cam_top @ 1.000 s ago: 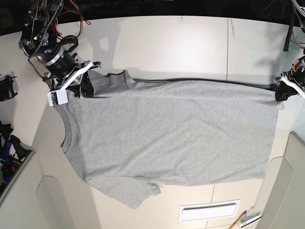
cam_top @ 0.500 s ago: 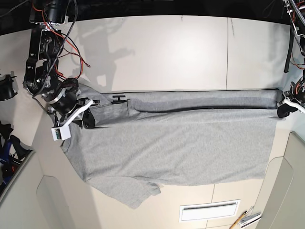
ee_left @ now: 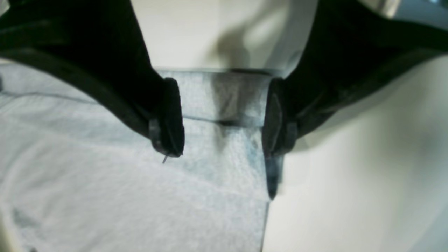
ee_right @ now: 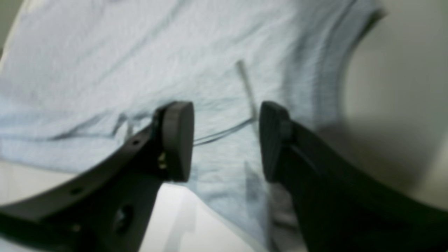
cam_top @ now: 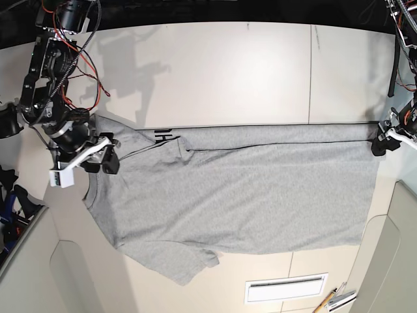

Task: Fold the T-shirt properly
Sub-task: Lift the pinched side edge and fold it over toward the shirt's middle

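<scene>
Heather-grey cotton, the T-shirt (cam_top: 241,189) lies spread on the white table (cam_top: 228,72) with its long axis running across the base view, collar at that view's left and hem at its right, the far edge turned over in a narrow band. The right gripper (cam_top: 107,160) sits at the collar-end shoulder and the left gripper (cam_top: 380,145) at the hem corner. In both wrist views the jaws stand apart with cloth lying between them, seemingly unpinched, though blur makes this uncertain.
</scene>
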Robot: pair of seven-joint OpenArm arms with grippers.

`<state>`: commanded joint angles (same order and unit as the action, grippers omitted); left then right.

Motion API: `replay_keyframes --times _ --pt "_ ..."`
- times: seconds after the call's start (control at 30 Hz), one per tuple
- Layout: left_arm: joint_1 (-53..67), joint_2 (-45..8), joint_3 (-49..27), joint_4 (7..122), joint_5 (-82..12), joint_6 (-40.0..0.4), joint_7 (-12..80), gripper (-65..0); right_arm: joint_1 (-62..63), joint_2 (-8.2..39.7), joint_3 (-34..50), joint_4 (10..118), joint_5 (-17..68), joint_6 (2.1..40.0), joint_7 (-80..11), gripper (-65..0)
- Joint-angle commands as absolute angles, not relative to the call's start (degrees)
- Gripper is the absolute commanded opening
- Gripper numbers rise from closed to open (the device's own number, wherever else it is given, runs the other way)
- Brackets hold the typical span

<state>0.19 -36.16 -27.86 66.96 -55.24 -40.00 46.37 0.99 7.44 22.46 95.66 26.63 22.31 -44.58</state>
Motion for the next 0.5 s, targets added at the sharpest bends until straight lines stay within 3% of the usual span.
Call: replay_keyframes --times 0.2,0.27,0.3,0.37,0.5 --pt "1.98 -36.12 -34.59 66.96 -60.25 -40.0 50.0 -25.9 -3.77 7.49 36.49 96.97 30.46 22.35 -44.71 -34.5" --pt "3.57 -35.68 -34.61 66.96 -60.6 -40.0 49.98 -25.9 -5.15 7.64 39.57 96.86 33.74 23.57 -45.41 -28.6" --pt "4.36 -35.18 -34.61 66.96 -60.53 -40.0 49.98 -23.8 -6.04 7.62 39.99 96.73 34.74 24.08 -45.47 -23.9" --pt "5.13 -34.52 -34.61 66.94 -60.58 -40.0 49.98 -16.9 -7.05 7.6 39.62 95.7 35.05 24.1 -45.41 -21.3" --pt "5.13 -33.45 -34.61 66.94 -59.96 -40.0 50.0 -16.9 -7.14 7.57 38.54 89.8 36.95 25.8 -44.8 -21.3"
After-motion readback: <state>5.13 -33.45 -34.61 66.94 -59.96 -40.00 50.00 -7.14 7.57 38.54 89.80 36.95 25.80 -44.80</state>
